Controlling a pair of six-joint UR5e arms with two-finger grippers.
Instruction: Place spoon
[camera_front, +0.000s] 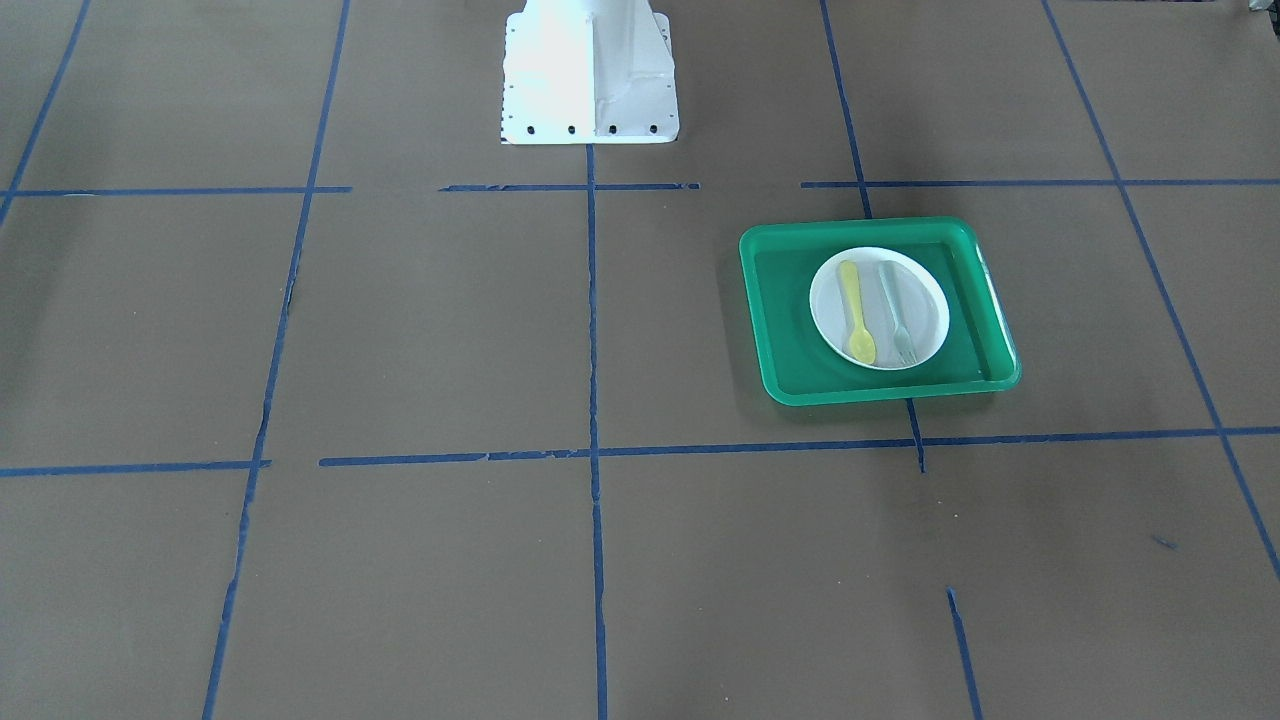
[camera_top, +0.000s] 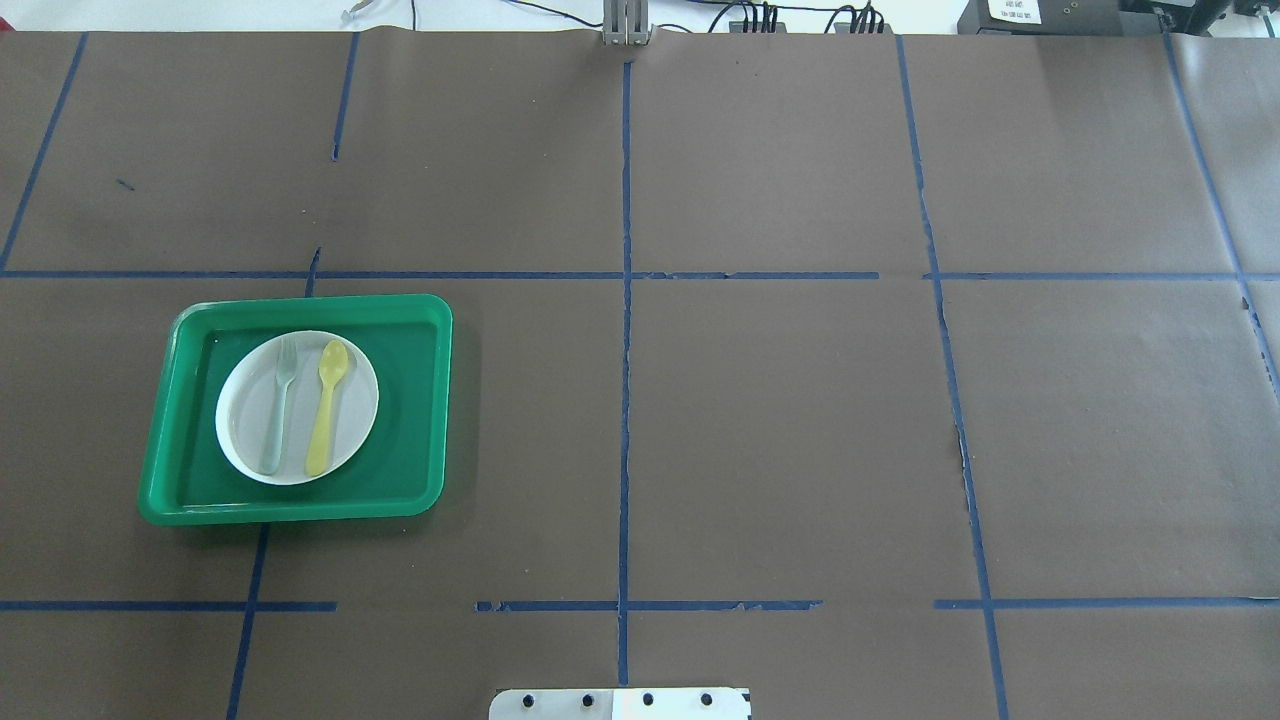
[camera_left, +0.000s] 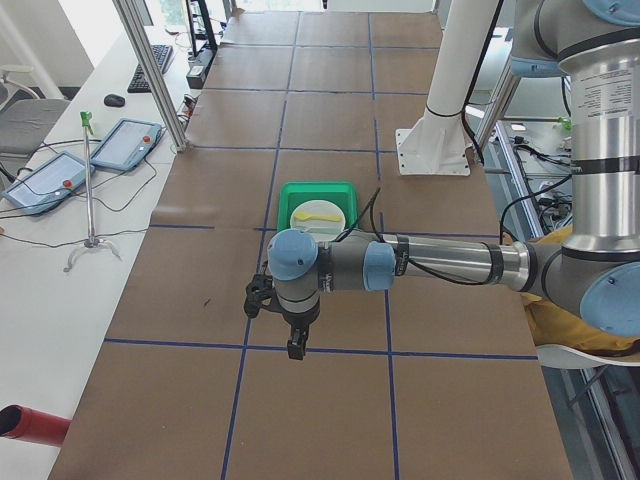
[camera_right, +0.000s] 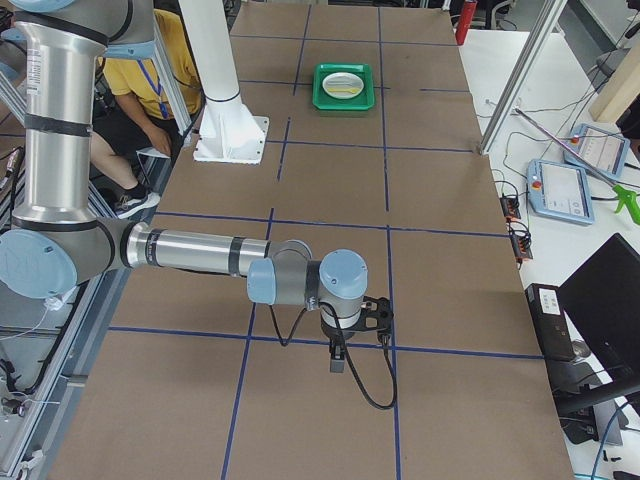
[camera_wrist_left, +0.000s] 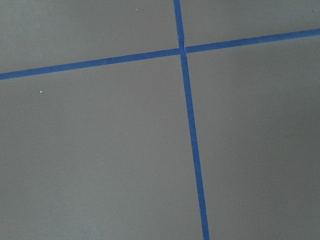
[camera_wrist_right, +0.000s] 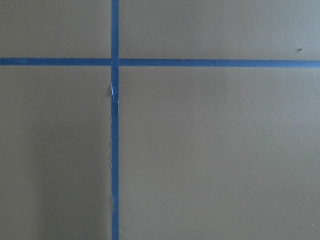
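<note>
A brown table (camera_top: 800, 420) crossed by blue tape lines (camera_top: 625, 400) carries a green tray (camera_top: 425, 400) on its left side. The spoon (camera_top: 326, 405) lies on the white plate (camera_top: 245, 430) in that tray, just right of a fork (camera_top: 279, 405). The left gripper (camera_left: 296, 348) and right gripper (camera_right: 337, 362) hang above the table; I cannot tell how wide either stands.

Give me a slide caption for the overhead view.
Yellow spoon and fork lie side by side on a white plate inside a green tray.
</note>
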